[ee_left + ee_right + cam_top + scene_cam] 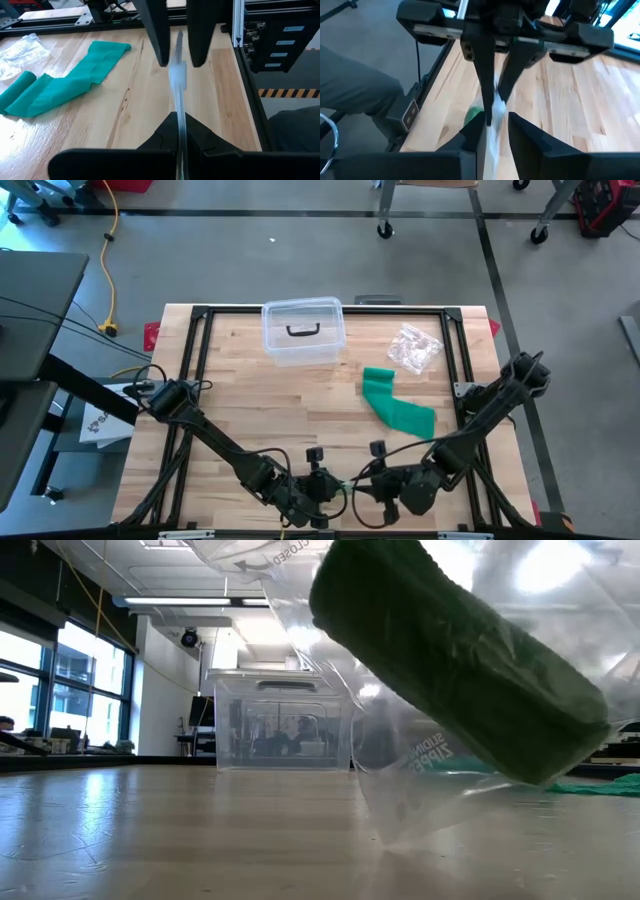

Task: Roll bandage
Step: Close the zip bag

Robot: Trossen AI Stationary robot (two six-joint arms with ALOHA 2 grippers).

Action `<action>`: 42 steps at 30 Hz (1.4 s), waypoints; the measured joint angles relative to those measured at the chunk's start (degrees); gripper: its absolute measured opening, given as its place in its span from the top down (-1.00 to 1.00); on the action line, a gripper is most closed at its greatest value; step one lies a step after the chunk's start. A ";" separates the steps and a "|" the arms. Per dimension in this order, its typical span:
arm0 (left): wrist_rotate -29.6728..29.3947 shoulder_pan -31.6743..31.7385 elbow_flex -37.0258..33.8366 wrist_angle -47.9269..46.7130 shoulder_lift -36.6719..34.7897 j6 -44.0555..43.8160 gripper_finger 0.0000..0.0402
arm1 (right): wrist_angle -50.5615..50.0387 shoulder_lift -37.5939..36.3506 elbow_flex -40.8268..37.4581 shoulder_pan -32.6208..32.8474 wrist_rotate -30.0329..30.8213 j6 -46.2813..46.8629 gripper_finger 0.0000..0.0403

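A pale wooden desk (250, 410) with a black metal frame stands on a grey workshop floor (250, 260); the low view looks past it to windows and ceiling lights.

The rolled dark green bandage (450, 660) sits tilted inside a clear plastic zip bag (420, 770). The bag hangs above the desk at its 6 o'clock edge, right in front of the low camera, with its lower corner down near the wood. The left gripper (180, 122) has its jaws closed flat on the bag's zip edge, which runs straight out from between them. The right gripper (492, 122) faces it from the opposite side and straddles the same edge, close to the pale slider. Its jaws stand narrow, but whether they actually pinch the plastic cannot be told. In the right wrist view a bit of green shows below the plastic.

A loose teal-green bandage strip (395, 408) lies unrolled on the wood toward 3 o'clock (one end partly folded over). A crumpled clear plastic wrapper (414, 348) lies near 2 o'clock, apart from the strip. A clear lidded plastic box with a dark handle (303, 332) sits at 12 o'clock. A yellow cable (108, 270) trails across the floor beyond the desk's 10 o'clock corner.
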 joint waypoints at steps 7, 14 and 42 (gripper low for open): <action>0.01 0.02 0.00 -0.02 -0.02 0.00 1.00 | 0.07 0.04 0.00 0.02 1.13 -0.98 0.92; -0.65 0.02 0.02 -1.14 -0.16 0.74 0.96 | -0.54 0.05 0.00 0.48 3.90 0.50 0.99; -11.07 -1.53 0.02 10.54 0.37 17.68 0.90 | -0.83 0.08 -0.02 1.33 6.78 2.67 1.00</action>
